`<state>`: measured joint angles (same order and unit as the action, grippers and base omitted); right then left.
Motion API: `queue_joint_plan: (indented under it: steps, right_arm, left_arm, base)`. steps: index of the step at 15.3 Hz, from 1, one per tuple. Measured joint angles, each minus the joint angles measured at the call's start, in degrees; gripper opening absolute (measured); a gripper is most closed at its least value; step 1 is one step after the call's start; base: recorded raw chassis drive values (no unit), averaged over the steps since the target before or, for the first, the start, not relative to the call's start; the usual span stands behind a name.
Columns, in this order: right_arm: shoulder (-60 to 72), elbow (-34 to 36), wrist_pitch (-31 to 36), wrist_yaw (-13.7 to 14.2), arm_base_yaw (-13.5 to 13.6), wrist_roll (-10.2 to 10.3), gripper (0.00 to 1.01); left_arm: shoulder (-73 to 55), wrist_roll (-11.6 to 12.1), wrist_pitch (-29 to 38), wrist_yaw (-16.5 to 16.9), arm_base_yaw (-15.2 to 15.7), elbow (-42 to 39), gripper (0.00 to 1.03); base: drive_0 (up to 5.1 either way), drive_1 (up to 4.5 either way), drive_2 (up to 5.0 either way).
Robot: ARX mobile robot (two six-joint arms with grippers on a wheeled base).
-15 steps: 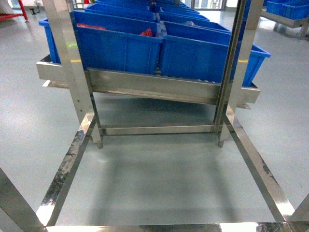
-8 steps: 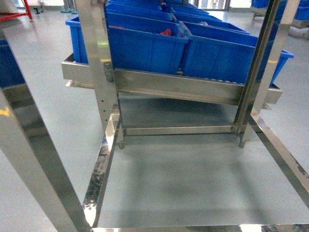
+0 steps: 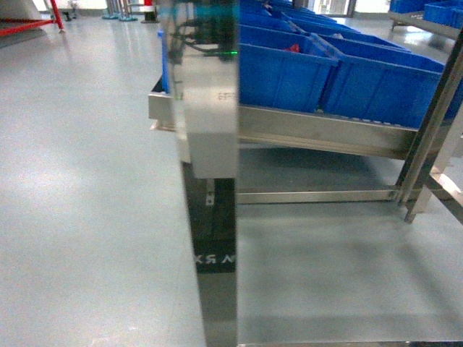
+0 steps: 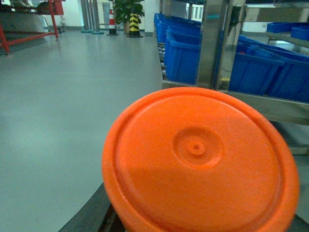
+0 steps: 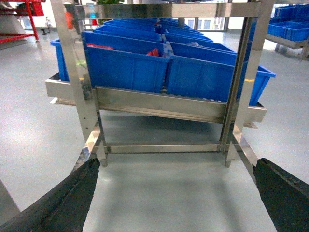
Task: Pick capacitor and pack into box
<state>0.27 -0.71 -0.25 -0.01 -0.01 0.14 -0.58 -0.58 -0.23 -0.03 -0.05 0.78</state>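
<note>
Head cam is partly blocked by a shiny steel upright (image 3: 210, 144) of the rack, standing right in front of the lens (you can read mirrored "ARX" lettering reflected low on it, plus a small green light near the top). Behind it sits a slanted steel shelf (image 3: 325, 134) carrying a row of blue bins (image 3: 289, 72), and one bin has something red (image 3: 292, 49) poking above its rim. Can't tell if that's a capacitor; it's too small, so no capacitor that I can positively pick out in any view.

Left wrist cam is nearly filled by a big round orange lid (image 4: 200, 159) with a little dimple in the center, very close to the lens. The left gripper itself is only partly visible there, its dark fingers showing at the bottom by the lid. Past the lid there's grey floor, more blue bins on the rack, and a striped cone beside a potted plant (image 4: 130, 12) far back.

Right wrist cam looks straight at the rack: two blue bins side by side on the tilted shelf, red bits in the left one. The right gripper (image 5: 178, 193) shows both dark fingers (image 5: 63, 200) at the bottom corners, spread wide apart with only bare floor between them.
</note>
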Motion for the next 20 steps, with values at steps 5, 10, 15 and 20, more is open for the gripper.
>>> queue_joint_plan:
  steps: [5, 10, 15, 20]
  right_arm:
    - [0.0, 0.0, -0.1, 0.0, 0.0, 0.0, 0.98]
    - [0.0, 0.0, 0.0, 0.0, 0.0, 0.0, 0.98]
    - [0.0, 0.0, -0.1, 0.0, 0.0, 0.0, 0.98]
    - [0.0, 0.0, -0.1, 0.0, 0.0, 0.0, 0.98]
  left_arm:
    - [0.0, 0.0, 0.0, 0.0, 0.0, 0.0, 0.44]
    - [0.0, 0.0, -0.2, 0.0, 0.0, 0.0, 0.44]
    - [0.0, 0.0, -0.3, 0.0, 0.0, 0.0, 0.44]
    - [0.0, 0.0, -0.2, 0.0, 0.0, 0.0, 0.44]
  base:
    - [-5.1, 2.31, 2.3]
    - [-5.1, 2.31, 2.3]
    - [-4.9, 2.43, 2.4]
    - [-4.9, 2.46, 2.5]
